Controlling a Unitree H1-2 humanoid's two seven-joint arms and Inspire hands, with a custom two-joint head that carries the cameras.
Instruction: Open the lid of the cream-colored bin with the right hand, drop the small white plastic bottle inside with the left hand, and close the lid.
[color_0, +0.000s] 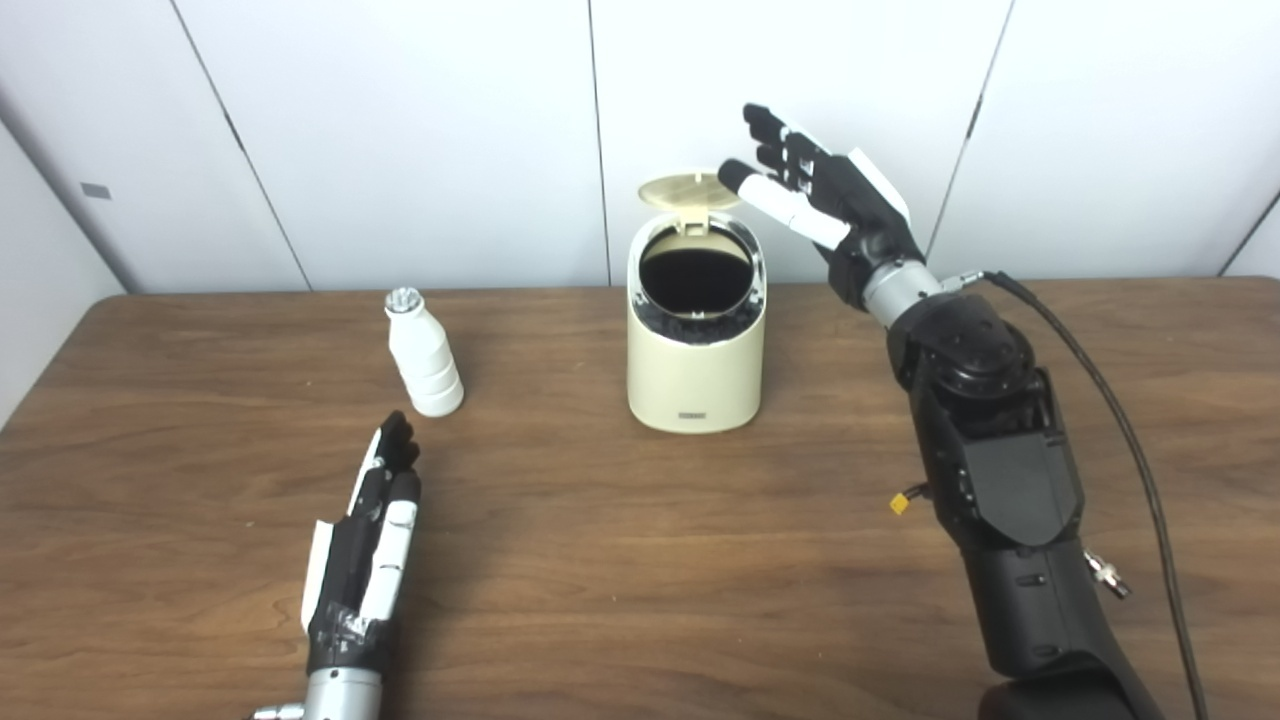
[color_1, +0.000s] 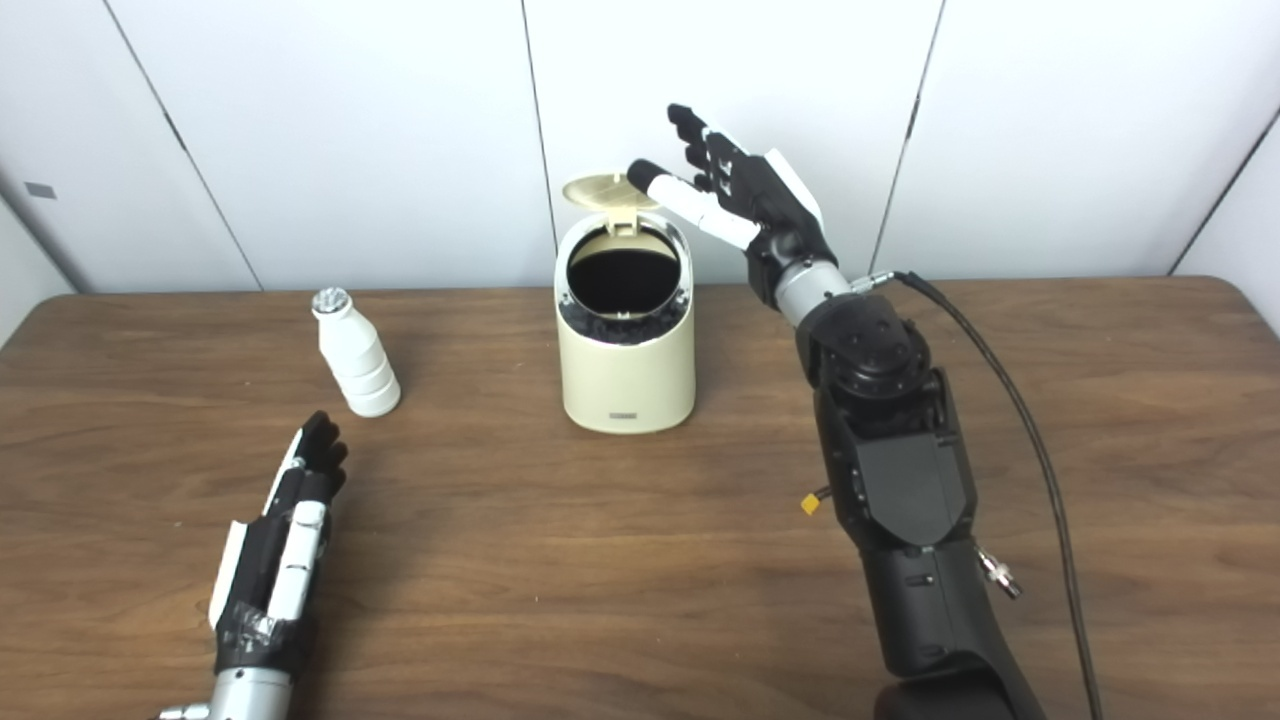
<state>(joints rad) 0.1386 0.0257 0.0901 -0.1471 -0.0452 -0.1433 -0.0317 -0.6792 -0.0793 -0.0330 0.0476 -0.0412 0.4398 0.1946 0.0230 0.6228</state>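
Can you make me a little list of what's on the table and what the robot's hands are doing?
bin: cream-colored bin, mid-table
lid: lid flipped up at the back, dark opening showing
bottle: small white plastic bottle, upright on the table, left of the bin
left hand: left hand open, near the bottle, not touching it
right hand: right hand open, raised beside the lid
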